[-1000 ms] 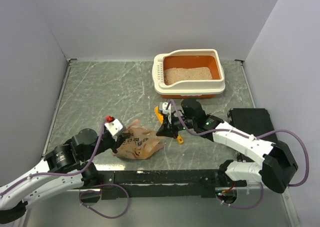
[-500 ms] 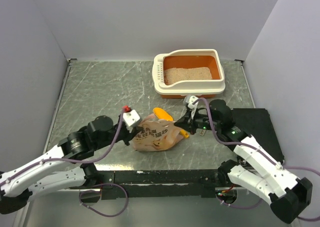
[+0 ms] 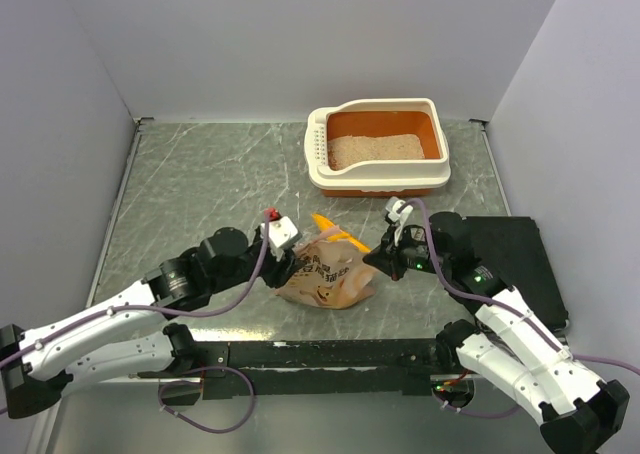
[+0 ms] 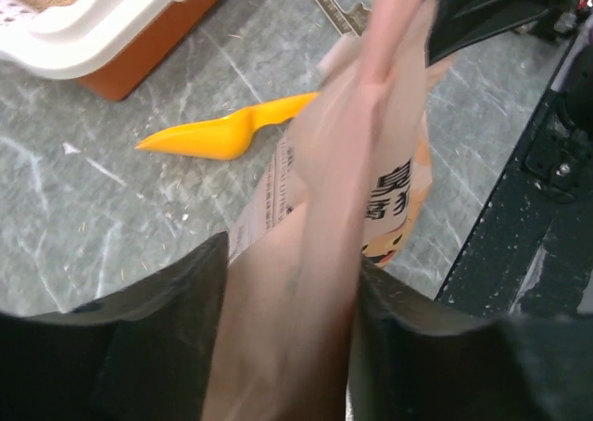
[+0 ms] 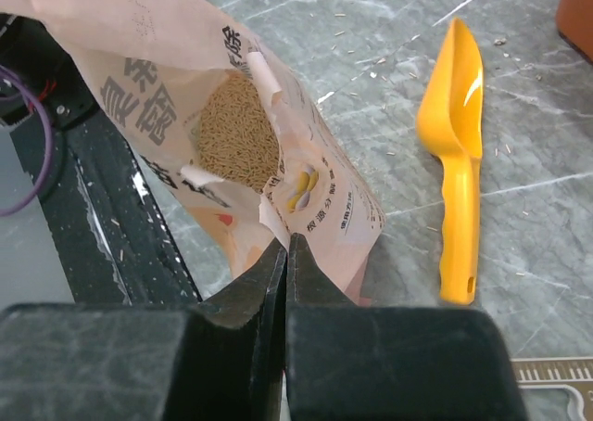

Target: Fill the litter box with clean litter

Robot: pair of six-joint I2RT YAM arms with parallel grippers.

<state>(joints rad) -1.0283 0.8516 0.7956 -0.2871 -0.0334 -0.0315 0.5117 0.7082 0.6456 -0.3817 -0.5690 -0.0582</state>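
Observation:
The litter box, cream outside and orange inside, stands at the back with clean litter spread in it; its rim shows in the left wrist view. A crinkled tan paper bag sits mid-table. My left gripper is at its left side, jaws apart, with a fold of the bag between them. My right gripper is shut on the bag's torn edge. More litter shows inside the open mouth.
A yellow-orange scoop lies flat on the table just behind the bag. A flat black box sits at the right edge. Grey walls close in the table on three sides.
My left arm has carried the bag rightward to mid-table and its jaws have spread. My right arm has drawn back from the scoop and closed on the bag's right edge.

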